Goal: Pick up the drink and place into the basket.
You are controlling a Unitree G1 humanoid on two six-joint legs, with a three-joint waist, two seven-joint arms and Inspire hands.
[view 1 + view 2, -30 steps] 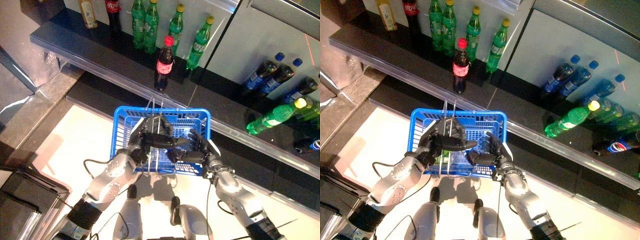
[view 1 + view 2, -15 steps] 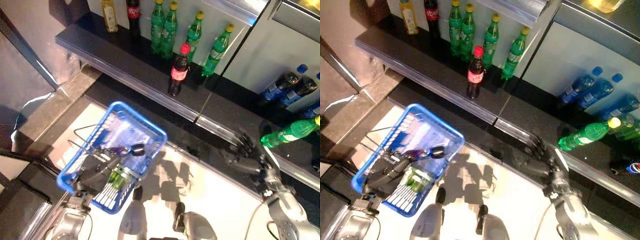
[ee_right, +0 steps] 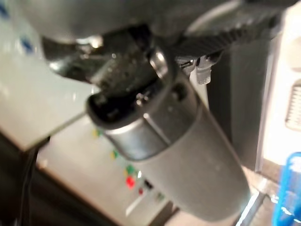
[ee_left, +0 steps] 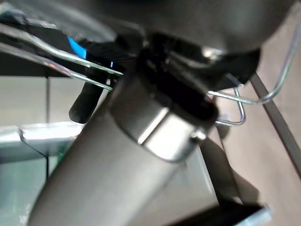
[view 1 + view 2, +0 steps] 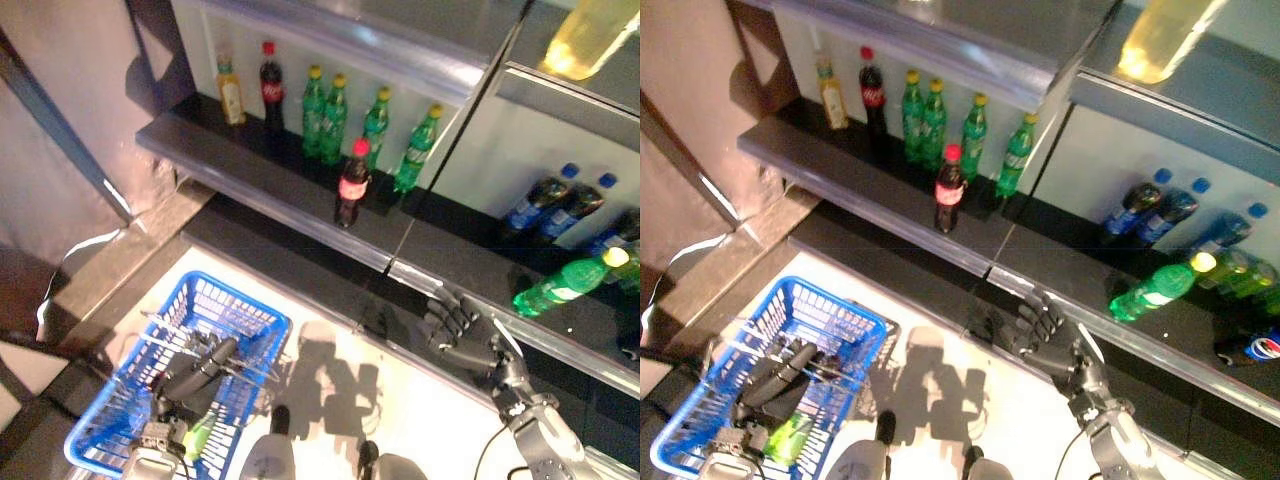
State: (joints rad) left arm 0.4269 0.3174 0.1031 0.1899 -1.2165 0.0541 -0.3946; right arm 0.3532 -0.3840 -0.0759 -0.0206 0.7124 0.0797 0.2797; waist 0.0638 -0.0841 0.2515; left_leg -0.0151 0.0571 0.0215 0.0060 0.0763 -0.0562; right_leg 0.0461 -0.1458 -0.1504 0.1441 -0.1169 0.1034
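Dark shelving (image 5: 270,175) runs across the far side of the scene, and we see bottles standing on it. A yellow bottle (image 5: 231,92) stands at the far left, with a dark cola bottle (image 5: 270,86) just to its right. Next come four green bottles with yellow caps (image 5: 330,108) in a loose row. A cola bottle with a red cap (image 5: 350,184) stands alone, nearer the shelf's front edge. To the right, on a lower dark ledge (image 5: 1160,330), blue-capped dark bottles (image 5: 545,205) stand upright, and a green bottle (image 5: 563,286) stands upright near them.

On the near left we see a blue basket (image 5: 240,312) with wire handles (image 5: 165,325) above the pale floor (image 5: 330,400). Our left hand (image 5: 195,370) sits over the basket's middle with its fingers (image 5: 780,372) curled round the wire handles. The left wrist view shows the wires crossing the hand. Inside the basket, close by the left hand, a green drink (image 5: 788,437) lies on the mesh bottom.

Our right hand (image 5: 455,330) hangs on the near right, in front of the lower ledge, well apart from the basket. Its fingers (image 5: 1032,322) are spread and relaxed, holding nothing.
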